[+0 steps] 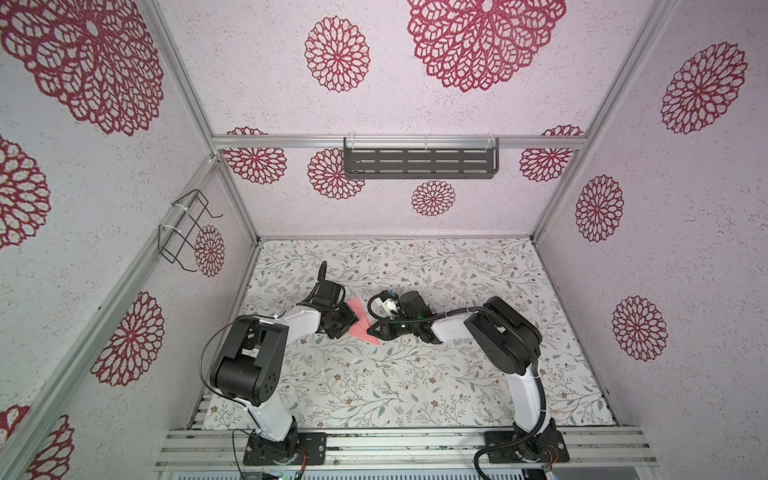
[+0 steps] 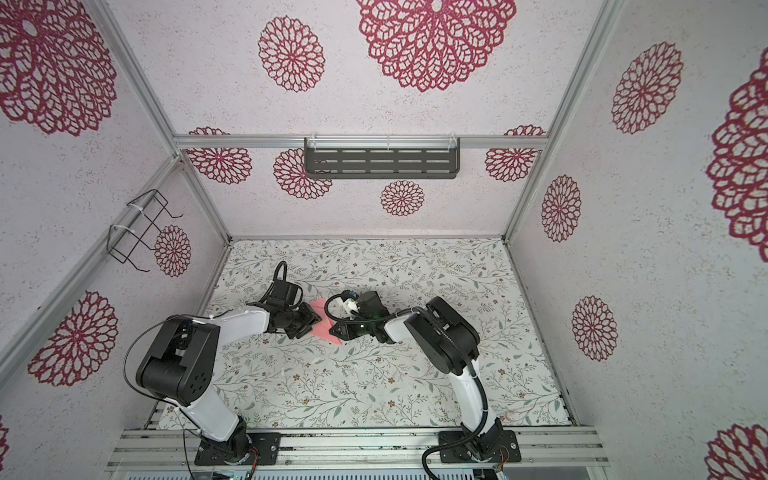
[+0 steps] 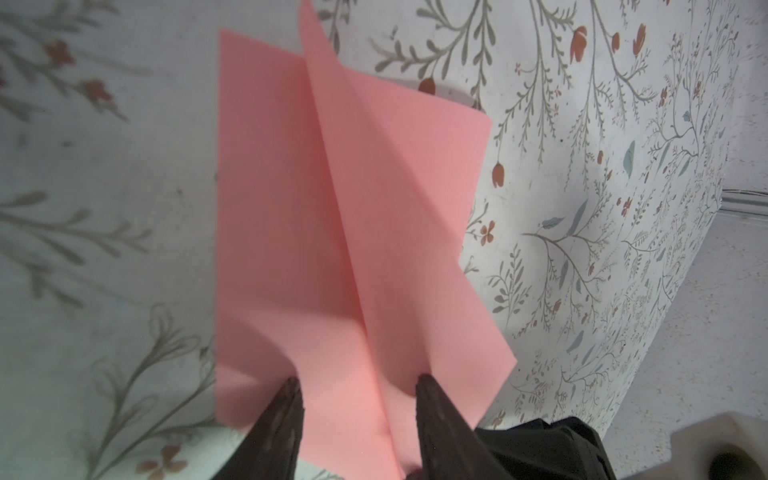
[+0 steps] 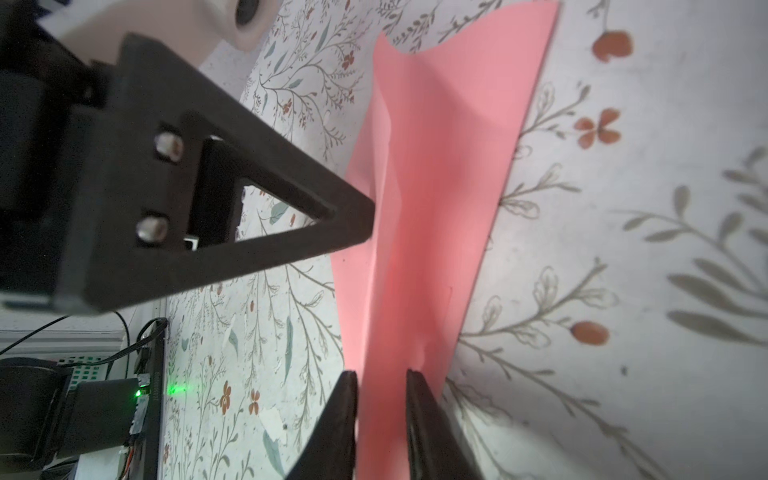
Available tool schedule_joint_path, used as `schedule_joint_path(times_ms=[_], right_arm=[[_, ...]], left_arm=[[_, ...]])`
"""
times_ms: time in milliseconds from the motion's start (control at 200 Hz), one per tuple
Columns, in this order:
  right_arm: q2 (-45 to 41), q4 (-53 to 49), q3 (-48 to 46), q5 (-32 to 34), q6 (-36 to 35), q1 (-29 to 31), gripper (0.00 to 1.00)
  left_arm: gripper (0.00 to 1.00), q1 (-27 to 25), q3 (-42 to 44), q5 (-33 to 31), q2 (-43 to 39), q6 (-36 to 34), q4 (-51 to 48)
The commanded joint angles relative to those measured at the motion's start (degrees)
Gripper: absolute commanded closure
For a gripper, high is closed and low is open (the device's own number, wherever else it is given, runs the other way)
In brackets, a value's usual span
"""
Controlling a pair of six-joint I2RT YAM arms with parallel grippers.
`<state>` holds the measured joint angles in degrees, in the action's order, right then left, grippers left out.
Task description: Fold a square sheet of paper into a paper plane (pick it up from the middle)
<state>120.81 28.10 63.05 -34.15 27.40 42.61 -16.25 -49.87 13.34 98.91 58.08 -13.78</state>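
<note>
**Bracketing the paper [image 1: 362, 321] on the desk [image 1: 415, 374]**

Lying pointed and creased along a raised centre fold. Straddling it from the left with the left tool [image 3: 357, 380], half open, clamping nothing. Straddling it from the right with the right tool [image 4: 380, 374], parted narrowly, gripping nothing.

Readable text, labels, brands, numbers: none in any view.
Salmon-pink folded sheet of paper [image 3: 332, 208]: plain, single-coloured, unprinted.
Floral-printed table cover [image 1: 415, 374]: leaves and flowers only, no lettering.

Bright even light, blurred wrist close-ups
</note>
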Motion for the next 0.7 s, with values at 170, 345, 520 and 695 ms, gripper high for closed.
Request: schedule_joint_path(times_ms=[170,345,520,695], right_arm=[[-1.7,-1.4,3.4,-1.4,-1.3,0.0,0.8],[0.4,-1.8,4.7,-2.5,-0.5,0.2,0.85],[1.1,-1.9,4.9,-2.7,-0.5,0.3,0.84],[1.8,-2.1,5.2,-3.1,-0.4,0.3,0.81]], left_arm=[[0.54,0.0,4.2,-4.9,5.7,-0.4,-8.0],[0.54,0.0,4.3,-4.7,5.5,-0.4,-7.8],[0.54,0.0,4.6,-4.5,5.2,-0.3,-7.5],[0.54,0.0,4.6,-4.6,5.2,-0.2,-7.4]])
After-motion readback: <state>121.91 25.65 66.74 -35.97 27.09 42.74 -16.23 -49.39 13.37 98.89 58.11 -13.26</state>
